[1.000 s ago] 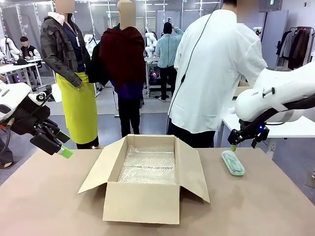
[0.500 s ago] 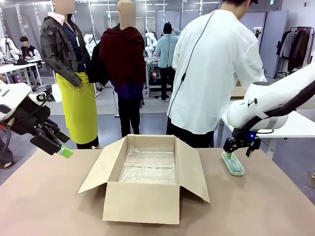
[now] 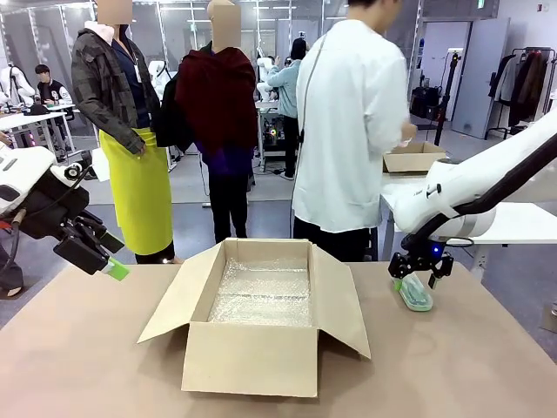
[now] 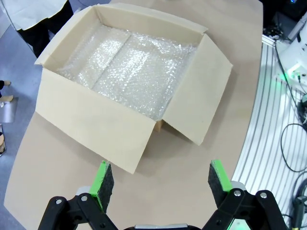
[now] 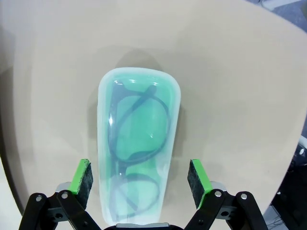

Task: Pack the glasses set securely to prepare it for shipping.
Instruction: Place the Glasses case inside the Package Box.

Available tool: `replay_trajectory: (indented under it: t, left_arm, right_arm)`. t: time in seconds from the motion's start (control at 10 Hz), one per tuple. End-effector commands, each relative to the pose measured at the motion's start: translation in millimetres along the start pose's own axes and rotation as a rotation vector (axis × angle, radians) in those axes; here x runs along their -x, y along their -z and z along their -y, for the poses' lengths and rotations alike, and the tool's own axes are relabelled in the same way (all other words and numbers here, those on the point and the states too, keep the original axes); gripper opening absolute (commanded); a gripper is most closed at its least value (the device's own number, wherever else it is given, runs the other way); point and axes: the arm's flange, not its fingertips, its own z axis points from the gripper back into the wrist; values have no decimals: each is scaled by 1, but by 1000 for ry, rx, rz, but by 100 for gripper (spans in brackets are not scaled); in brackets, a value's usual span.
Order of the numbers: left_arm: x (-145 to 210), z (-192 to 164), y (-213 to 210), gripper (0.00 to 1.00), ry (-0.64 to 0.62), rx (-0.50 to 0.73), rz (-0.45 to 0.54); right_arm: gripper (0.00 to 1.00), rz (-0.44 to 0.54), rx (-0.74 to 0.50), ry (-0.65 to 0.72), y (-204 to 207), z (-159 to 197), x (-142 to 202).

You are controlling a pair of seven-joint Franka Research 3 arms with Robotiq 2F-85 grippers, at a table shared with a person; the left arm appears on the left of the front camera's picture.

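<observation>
A pale mint-green glasses case (image 3: 413,292) lies flat on the brown table (image 3: 470,366), right of the box, with dark frames showing through its lid (image 5: 136,143). My right gripper (image 3: 419,273) hangs open directly over it, and in the right wrist view the gripper (image 5: 140,179) has a green pad on either side of the case's near end without touching it. My left gripper (image 3: 111,254) is open and empty above the table's left edge; its wrist view (image 4: 162,177) looks down at the box from a distance.
An open cardboard box (image 3: 261,318) lined with bubble wrap (image 4: 124,72) stands mid-table, flaps spread outward. A person in a white top (image 3: 348,131) stands at the far side, turned toward a side table with a small box (image 3: 415,158).
My right arm has moved left and down, bringing its open gripper over the mint-green case. The person has turned and shifted left. The left arm has stayed still.
</observation>
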Motion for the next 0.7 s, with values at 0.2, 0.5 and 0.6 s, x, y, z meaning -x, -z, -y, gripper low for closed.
replay_trajectory:
  t: [0.2,0.5,0.6]
  left_arm:
    - [2,-1,-2,100,16,20,13]
    - [2,-1,-2,100,16,20,13]
    - [2,-1,-2,100,16,20,13]
  right_arm:
    - [80,-36,-5,38,4,-6,-5]
    - [45,-46,2,54,0,-11,-2]
    - [41,-46,17,70,-4,-12,-1]
